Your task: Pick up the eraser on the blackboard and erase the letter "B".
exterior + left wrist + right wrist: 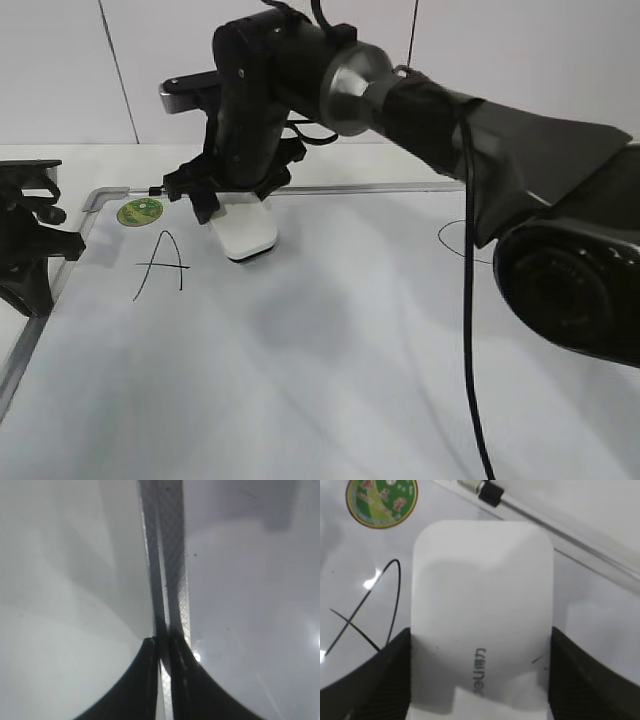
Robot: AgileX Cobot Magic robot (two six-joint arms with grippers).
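My right gripper [235,205] reaches across to the board's far left and is shut on the white eraser [245,232]. Its black fingers press both long sides of the eraser [482,605] in the right wrist view, around [480,680]. The eraser sits low on the white blackboard [330,360], just right of the letter "A" [162,262]; I cannot tell if the felt touches. The letter "B" is not visible. My left gripper [30,240] is at the board's left edge, shut and empty [164,647], over the grey frame [172,555].
A round green sticker [140,211] lies above the "A", also in the right wrist view [381,500]. A curved black stroke [450,238] shows at the right, partly behind the right arm. The board's far frame [380,187] runs behind the gripper.
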